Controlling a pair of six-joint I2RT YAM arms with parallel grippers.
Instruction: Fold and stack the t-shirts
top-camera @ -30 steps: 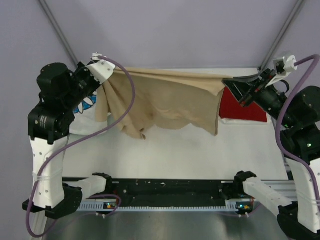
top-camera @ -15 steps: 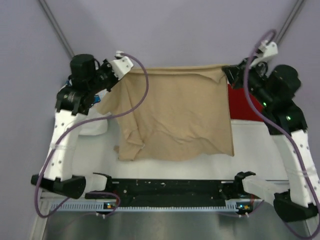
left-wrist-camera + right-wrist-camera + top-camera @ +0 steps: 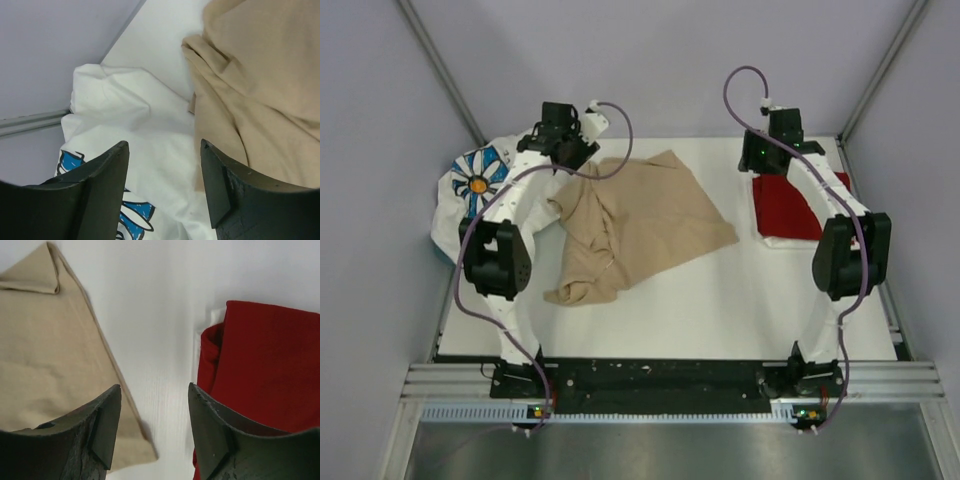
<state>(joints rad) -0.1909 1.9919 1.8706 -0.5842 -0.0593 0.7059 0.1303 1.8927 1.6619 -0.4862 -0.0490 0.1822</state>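
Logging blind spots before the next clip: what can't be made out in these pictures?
Daisy shirt: left wrist view, print cut off by the bottom edge and fingers of the left gripper.
Dark red shirt: right wrist view, runs off the right edge; top view, the right arm crosses it.
Tan shirt: top view, sleeves lost in its own folds.

Two white arms [image 3: 516, 190], black joints [image 3: 496, 258], looping purple cables [image 3: 728, 92]
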